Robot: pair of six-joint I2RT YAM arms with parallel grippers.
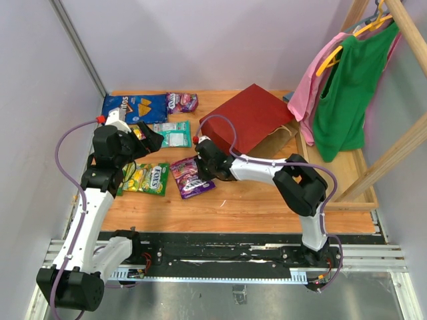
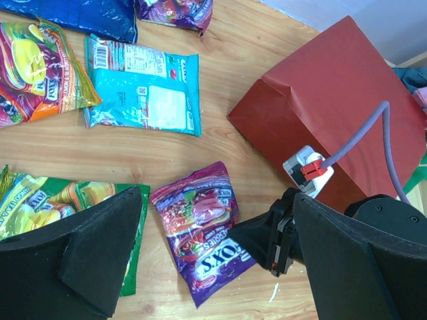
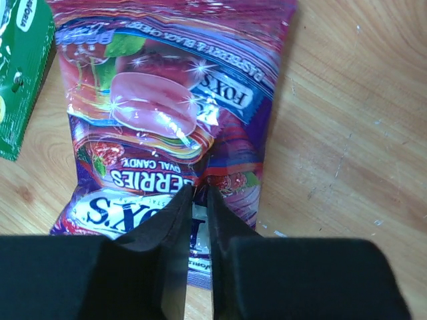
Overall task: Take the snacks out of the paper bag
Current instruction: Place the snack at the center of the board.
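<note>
The red paper bag [image 1: 253, 117] lies on its side at the back of the table, also in the left wrist view [image 2: 333, 100]. Out on the wood lie a blue Doritos bag [image 1: 137, 107], a purple packet [image 1: 181, 101], a teal packet [image 1: 175, 133], an orange packet [image 2: 33, 67], a green Fox's packet [image 1: 150, 179] and a purple Fox's candy bag [image 1: 192, 179]. My right gripper [image 3: 200, 190] is down on the purple Fox's bag [image 3: 167, 113], jaws almost together, pinching its creased film near the lower edge. My left gripper [image 2: 217, 200] is open and empty above the packets.
Green [image 1: 347, 93] and pink [image 1: 313, 80] clothes hang from a wooden rack [image 1: 393, 153] at the right. Grey walls close in the left and back. The right arm's cable [image 2: 373, 133] runs over the paper bag.
</note>
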